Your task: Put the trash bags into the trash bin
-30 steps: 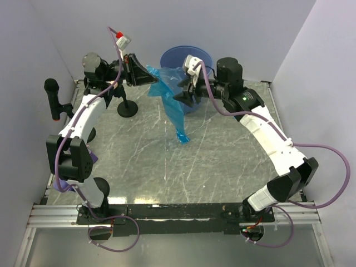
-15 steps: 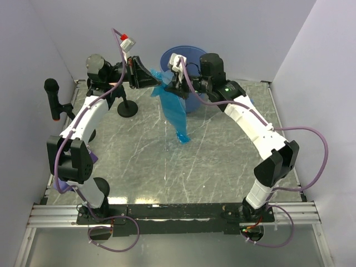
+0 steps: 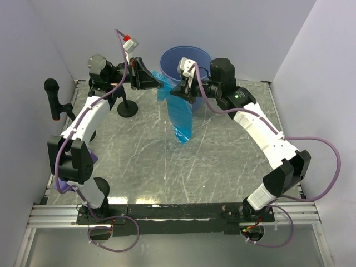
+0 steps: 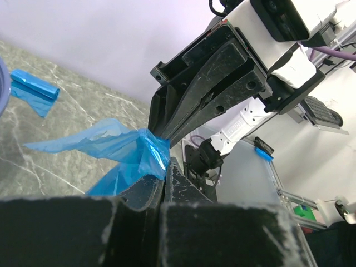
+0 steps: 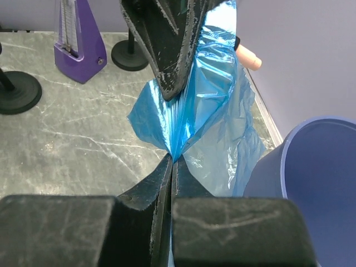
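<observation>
The grey marbled counter carries a round, rigid medium-blue plastic bin at the middle of its far edge, upright and open-topped.

A thin, translucent bright-blue film trash bag hangs in the air just in front of the bin, outside it. Its top is gathered and its length drops toward the counter centre. Whether the lower end touches the surface cannot be told.

The left hand is clamped on the bag's gathered top from the left-edge side. The right hand is clamped on the same bunch, fingers pressed together on the film, tip to tip with the left hand.

A purple pyramid-shaped object stands at the counter's left edge.

A small folded blue film packet lies on the counter, apart from the held bag.
</observation>
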`<state>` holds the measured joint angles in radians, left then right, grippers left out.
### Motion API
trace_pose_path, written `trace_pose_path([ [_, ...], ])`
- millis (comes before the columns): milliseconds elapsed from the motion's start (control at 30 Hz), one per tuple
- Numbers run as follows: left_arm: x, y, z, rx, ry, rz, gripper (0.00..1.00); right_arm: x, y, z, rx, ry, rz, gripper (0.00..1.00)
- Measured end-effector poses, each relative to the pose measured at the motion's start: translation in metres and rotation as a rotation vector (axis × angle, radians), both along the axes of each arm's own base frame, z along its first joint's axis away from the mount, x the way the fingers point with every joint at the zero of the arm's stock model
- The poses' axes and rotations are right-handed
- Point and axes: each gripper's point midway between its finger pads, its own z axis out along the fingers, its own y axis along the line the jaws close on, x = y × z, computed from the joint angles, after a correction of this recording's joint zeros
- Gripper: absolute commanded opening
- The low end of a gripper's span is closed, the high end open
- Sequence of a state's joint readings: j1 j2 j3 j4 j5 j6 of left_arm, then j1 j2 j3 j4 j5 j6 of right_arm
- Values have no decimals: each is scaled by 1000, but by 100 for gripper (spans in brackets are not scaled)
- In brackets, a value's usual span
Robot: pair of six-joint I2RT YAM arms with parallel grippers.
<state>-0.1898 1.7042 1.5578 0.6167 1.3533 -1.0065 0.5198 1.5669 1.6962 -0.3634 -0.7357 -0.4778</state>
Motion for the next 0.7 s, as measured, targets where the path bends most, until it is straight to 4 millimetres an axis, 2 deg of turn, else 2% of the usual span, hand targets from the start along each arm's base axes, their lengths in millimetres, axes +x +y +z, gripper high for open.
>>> trace_pose_path([
  [567, -4, 0, 0, 6, 22, -20, 0, -2, -6, -11, -17, -10, 3, 1],
  [667, -5, 0, 0, 7, 22, -23, 1, -1, -7, -14, -21, -4, 1, 6],
  [700, -5, 0, 0, 7, 22, -23, 1, -1, -7, -15, -21, -3, 0, 12],
])
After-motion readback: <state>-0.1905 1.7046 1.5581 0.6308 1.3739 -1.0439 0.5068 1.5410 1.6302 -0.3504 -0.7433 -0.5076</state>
